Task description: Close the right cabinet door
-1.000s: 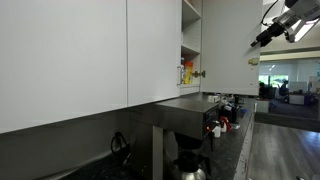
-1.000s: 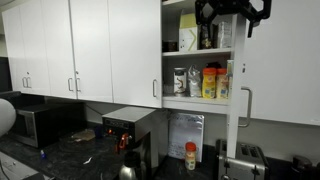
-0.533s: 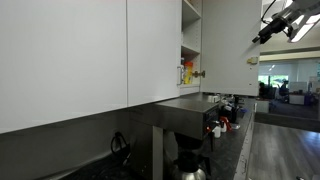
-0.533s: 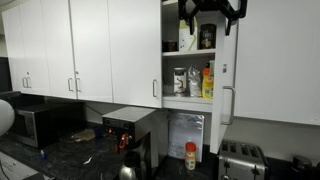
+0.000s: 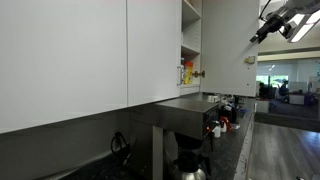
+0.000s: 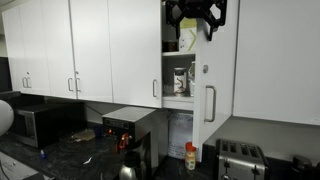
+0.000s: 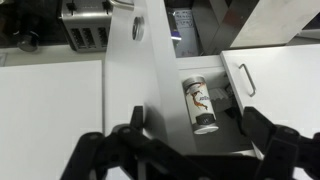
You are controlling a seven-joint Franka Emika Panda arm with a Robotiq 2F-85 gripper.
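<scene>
This is a kitchen with white wall cabinets (image 6: 100,50) over a dark counter (image 6: 70,158). The gripper (image 6: 195,16) is hanging up high. Its 2 fingers (image 7: 92,150) are spreading wide and holding nothing. It is right by the top of the right cabinet door (image 6: 220,70), which is standing partly open, just right of the shelves (image 6: 180,52). Jars and bottles (image 6: 180,82) are sitting inside. I think the door is stiff, smooth and easy to swing. Pushing flat on its front, near the silver handle (image 6: 210,103) and far from the hinges, looks best. No grabbing is needed.
</scene>
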